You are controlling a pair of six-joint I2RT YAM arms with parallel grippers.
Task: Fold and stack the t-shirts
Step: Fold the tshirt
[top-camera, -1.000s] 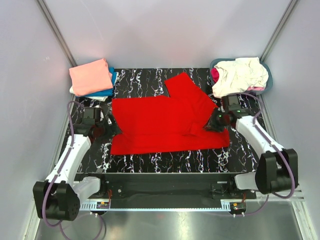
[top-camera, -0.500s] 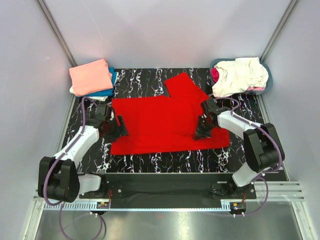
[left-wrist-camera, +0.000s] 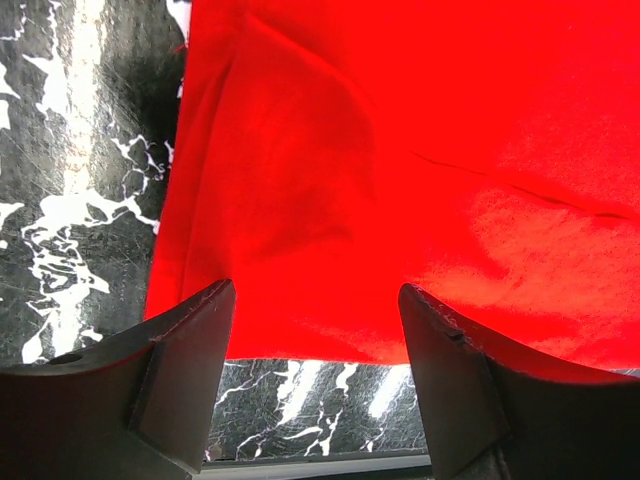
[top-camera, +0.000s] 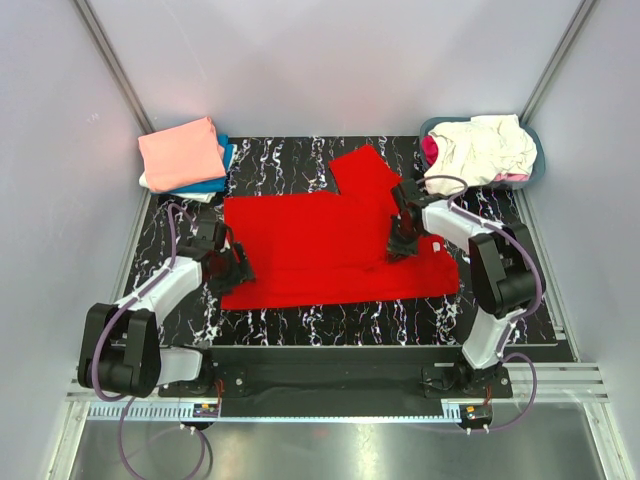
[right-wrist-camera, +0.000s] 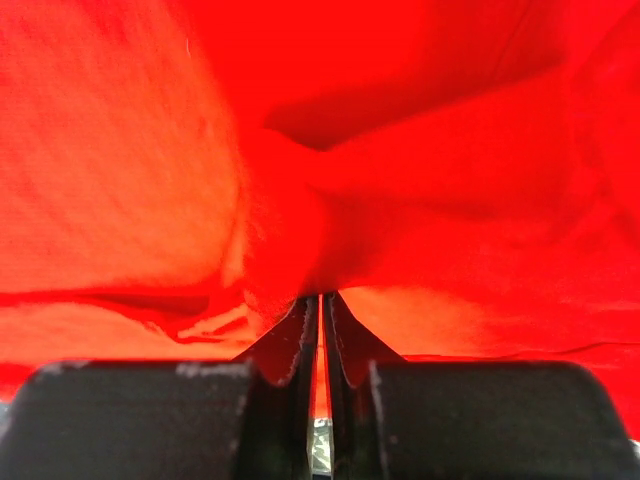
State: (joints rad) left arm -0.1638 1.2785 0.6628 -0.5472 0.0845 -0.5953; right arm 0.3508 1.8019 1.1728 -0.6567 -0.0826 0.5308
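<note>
On the black marbled table (top-camera: 300, 160), centre: one red t-shirt (top-camera: 320, 250), spread flat. Its long axis runs left to right across my overhead view, and a sleeve flap points toward the far side.

At its left near corner: left gripper (left-wrist-camera: 315, 330), jaws spread wide and holding nothing. The hem lies just ahead of the fingertips, not yet gripped.

On its right part, near the sleeve: right gripper (right-wrist-camera: 320, 300), fingers pinched together on a bunched ridge of red cloth.

Far left corner: folded stack (top-camera: 183, 152), salmon-pink on top. Far right corner: basket (top-camera: 536, 170) of loose shirts.

Judgement: each arm stands at its own end of the long axis. I reckon the next fold waits on the left pincer taking its corner.
</note>
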